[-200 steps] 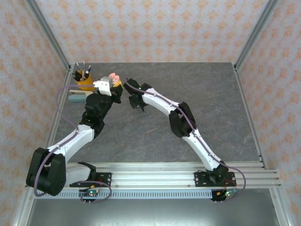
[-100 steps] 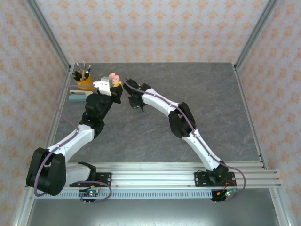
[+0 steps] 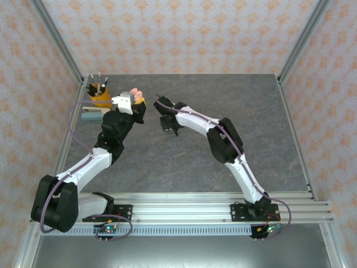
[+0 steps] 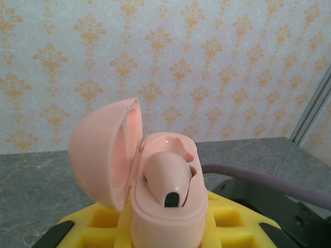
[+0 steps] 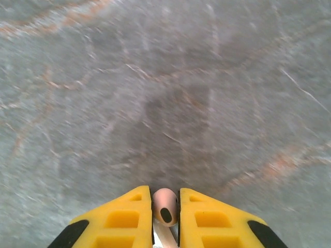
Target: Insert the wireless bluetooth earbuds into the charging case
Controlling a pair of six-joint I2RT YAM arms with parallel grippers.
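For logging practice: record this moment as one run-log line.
left gripper: shut on open pink charging case | slot: first earbud seated | right gripper: shut on second earbud | status: insertion pending

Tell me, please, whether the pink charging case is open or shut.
Open: the charging case has its lid swung back, exposing one earbud seated inside.

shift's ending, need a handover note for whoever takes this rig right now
left end effector: shut on the pink case, lid open
right end effector: shut on the second earbud, over the table, apart from the case
done: first earbud sits in the case
to do: carry the second earbud over, seat it beside the first
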